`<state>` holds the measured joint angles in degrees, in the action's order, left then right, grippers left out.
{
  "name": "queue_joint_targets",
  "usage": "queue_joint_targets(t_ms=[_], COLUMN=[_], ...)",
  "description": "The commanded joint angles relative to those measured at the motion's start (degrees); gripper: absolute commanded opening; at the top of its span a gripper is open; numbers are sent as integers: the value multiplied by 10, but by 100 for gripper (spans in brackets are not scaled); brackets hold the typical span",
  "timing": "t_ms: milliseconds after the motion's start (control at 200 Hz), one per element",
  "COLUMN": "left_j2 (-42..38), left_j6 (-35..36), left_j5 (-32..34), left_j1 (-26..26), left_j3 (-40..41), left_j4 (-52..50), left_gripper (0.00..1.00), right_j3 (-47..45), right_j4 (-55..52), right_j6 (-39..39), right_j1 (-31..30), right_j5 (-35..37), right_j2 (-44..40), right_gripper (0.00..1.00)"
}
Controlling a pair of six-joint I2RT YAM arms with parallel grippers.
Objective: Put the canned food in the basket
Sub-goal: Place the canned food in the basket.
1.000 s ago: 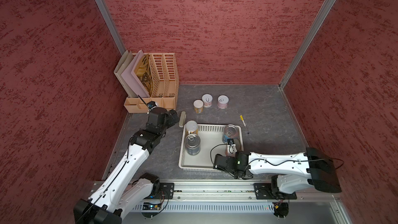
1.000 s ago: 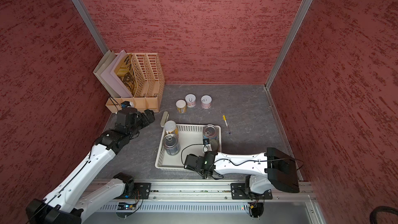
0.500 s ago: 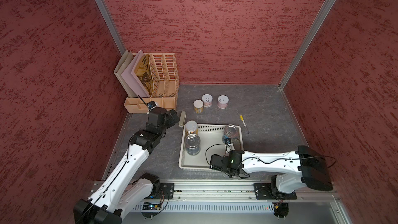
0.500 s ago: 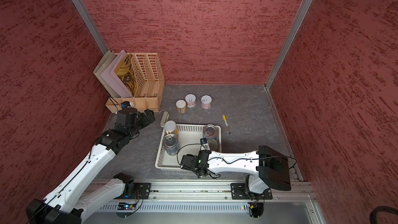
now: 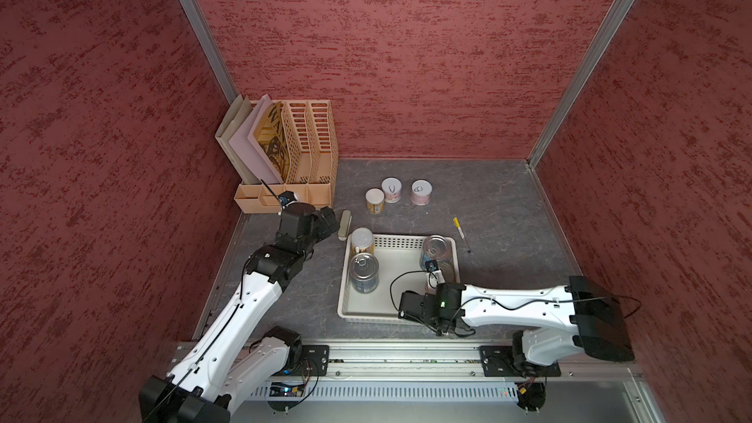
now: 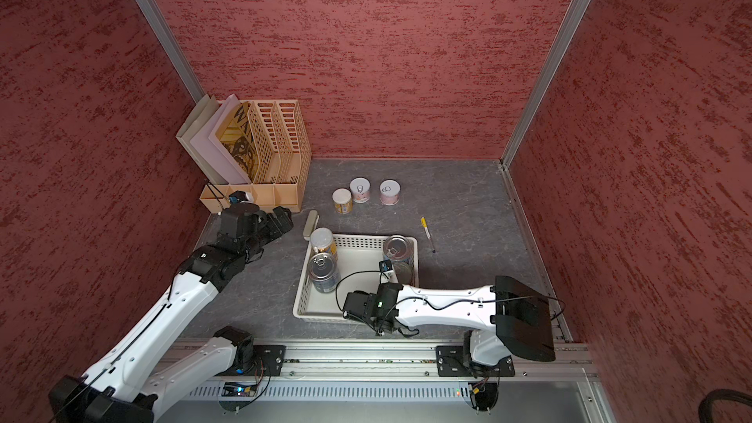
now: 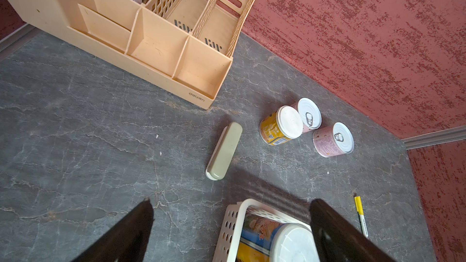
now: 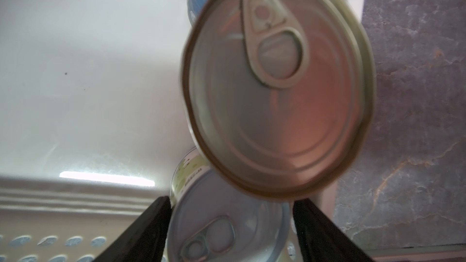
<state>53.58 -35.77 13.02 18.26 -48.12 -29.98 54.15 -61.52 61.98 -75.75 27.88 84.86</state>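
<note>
Since the three leftover cans [image 7: 280, 127] stand on the table [image 7: 100, 147] ahead of the wide-open left pincer [image 7: 232, 201], that arm's way closer.

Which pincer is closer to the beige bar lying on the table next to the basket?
Left. The left pincer hangs open just beside the beige bar; the right pincer is over the opposite corner of the basket.

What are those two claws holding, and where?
Left gripper: nothing. Right gripper straddles a can in the basket, across its sides; grip cannot be told.
</note>
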Motion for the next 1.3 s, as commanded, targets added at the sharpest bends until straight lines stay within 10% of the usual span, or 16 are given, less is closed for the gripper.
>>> queue_joint_targets(t_ms=[0, 987, 1297], left_j2=[5, 21, 61], left_j6=[-5, -20, -19], left_j5=[-8, -26, -86], left_j1=[-6, -8, -1], left_j3=[-10, -12, -77], left_j4=[-2, 0, -23], left_gripper=[100, 100, 100], right_j3=[-8, 184, 121], right_j4=[-32, -60, 290], right_j6=[-24, -127, -323], right_j1=[2, 2, 82], right_j5=[12, 142, 194], right_j2=[-6, -105, -248], right_gripper=[83, 92, 98])
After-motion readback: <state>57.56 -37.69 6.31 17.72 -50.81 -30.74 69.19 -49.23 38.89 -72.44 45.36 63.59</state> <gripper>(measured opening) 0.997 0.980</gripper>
